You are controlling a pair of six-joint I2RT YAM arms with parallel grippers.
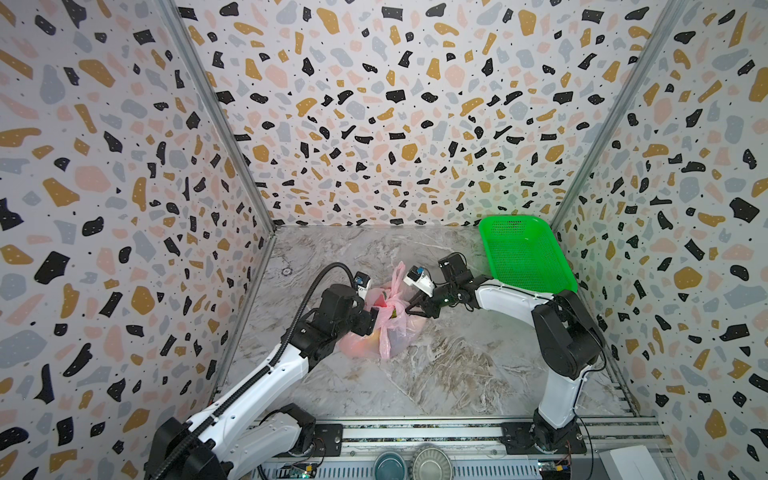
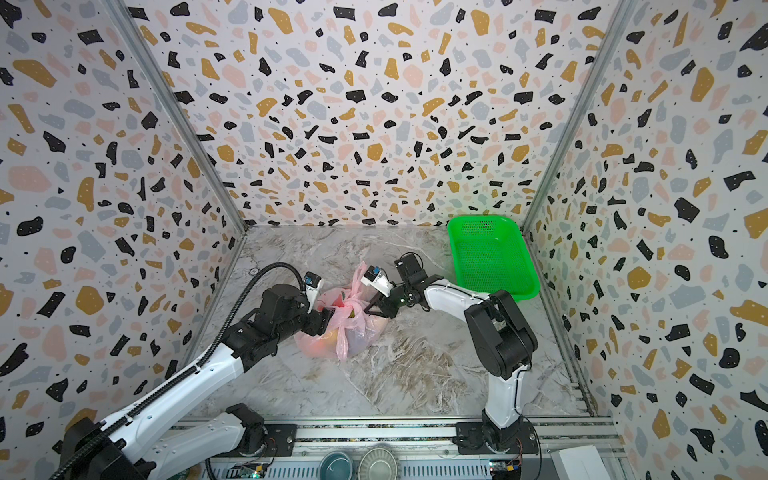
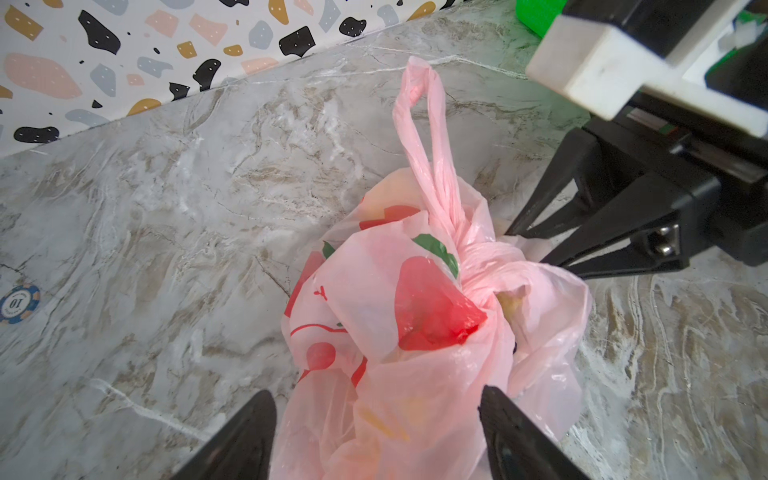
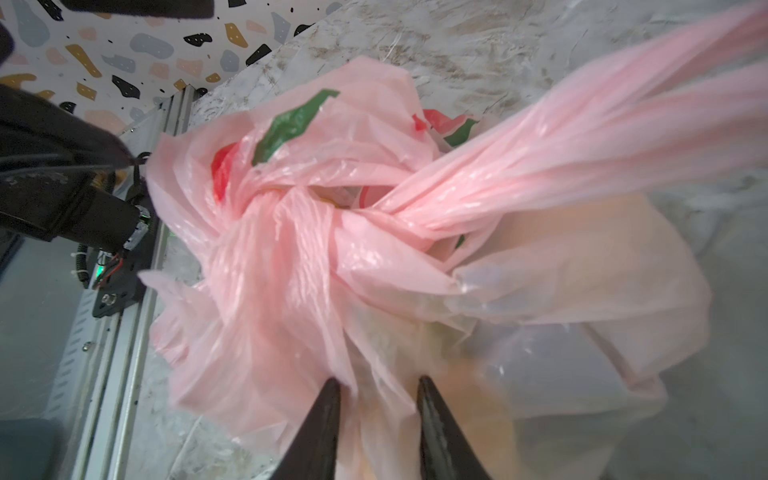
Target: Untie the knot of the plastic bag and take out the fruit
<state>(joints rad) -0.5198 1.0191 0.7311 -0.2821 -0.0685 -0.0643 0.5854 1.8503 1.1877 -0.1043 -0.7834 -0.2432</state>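
Nearest you, two bowls (image 1: 390, 465) are cut off at the edge. Mid-scene on the table (image 1: 457, 374), the plastic bag (image 1: 395, 336) shows its fruit (image 2: 324, 341) only as blurs, the knot (image 3: 469, 253) tied. Your left gripper (image 3: 378, 392) straddles the bag, released; the right gripper (image 4: 376, 380) sits narrowed on film, grip unclear.

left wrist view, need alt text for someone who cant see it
A knotted pink plastic bag with red and green print sits on a marble table, one handle loop standing up above the knot. The left gripper is open around the bag; the right gripper reaches in beside the knot.
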